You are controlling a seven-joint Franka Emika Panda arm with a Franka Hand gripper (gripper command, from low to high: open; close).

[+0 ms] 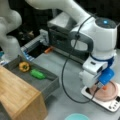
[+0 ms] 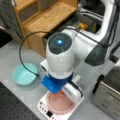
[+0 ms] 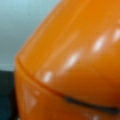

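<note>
Here the gripper (image 1: 103,87) hangs low over a pink plate (image 1: 110,93) that sits on a white scale (image 1: 112,105) at a front view's lower right. A small orange thing (image 1: 104,87) shows right at the tip of the gripper, just above the plate's rim. In the wrist view a glossy orange surface (image 3: 75,65) fills nearly the whole frame, pressed close to the camera, so the orange thing lies right under the wrist. The fingers themselves are hidden behind the blue mount (image 1: 107,75) and the white wrist housing, so I cannot tell whether they are wide, narrow or clamped on the orange thing.

In a front view the gripper (image 2: 58,93) again stands over the pink plate (image 2: 60,105) on the white scale (image 2: 45,107), with a sliver of the orange thing (image 2: 58,93) showing under the blue mount (image 2: 53,85). A teal bowl (image 2: 23,75) rests on the grey bench (image 2: 15,52) toward that view's left, apart from the scale.

Further off, a grey tray (image 1: 47,83) at a front view's left holds a yellow pepper (image 1: 24,66) and a green vegetable (image 1: 37,74), lying near each other. A wooden shelf (image 1: 17,95) stands just beside the tray, toward that view's bottom left. A black cable (image 1: 63,82) loops down from the arm above the bench.
</note>
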